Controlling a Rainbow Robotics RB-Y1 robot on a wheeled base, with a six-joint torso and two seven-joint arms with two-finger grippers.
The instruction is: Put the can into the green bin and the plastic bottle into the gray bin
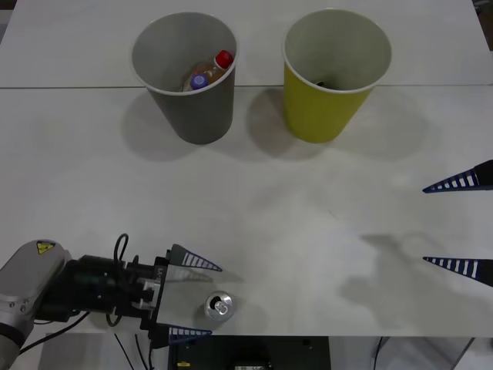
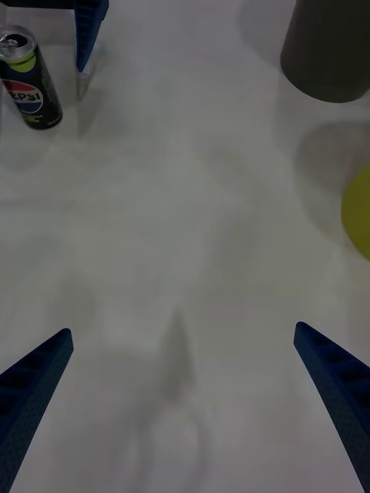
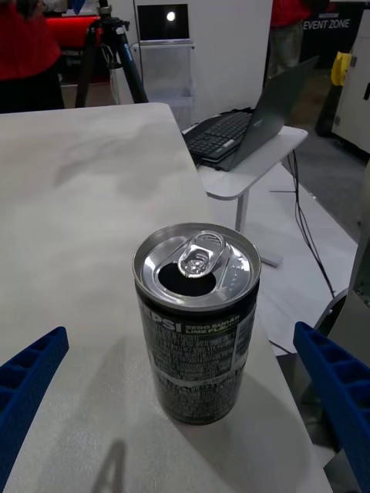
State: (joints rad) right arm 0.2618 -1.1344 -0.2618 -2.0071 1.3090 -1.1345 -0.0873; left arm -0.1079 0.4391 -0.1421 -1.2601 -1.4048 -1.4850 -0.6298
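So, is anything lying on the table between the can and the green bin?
No. In the front view, the table is bare between the can and the green bin.

A black can [image 3: 197,323] with a shiny silver top and a red-white-blue logo; a gray bin [image 1: 185,75] holding red-capped and purple-capped bottles [image 1: 208,72]; a yellow-green bin [image 1: 333,73], pale inside; blue ribbed fingers [image 1: 194,259]; a white table [image 1: 293,208].

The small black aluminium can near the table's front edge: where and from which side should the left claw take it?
Grip the small black aluminium can around its straight cylindrical side wall, about mid-height. It stands upright with its tab up, and the open left claw already sits level beside it, so a horizontal approach from the robot's left probably suits best.
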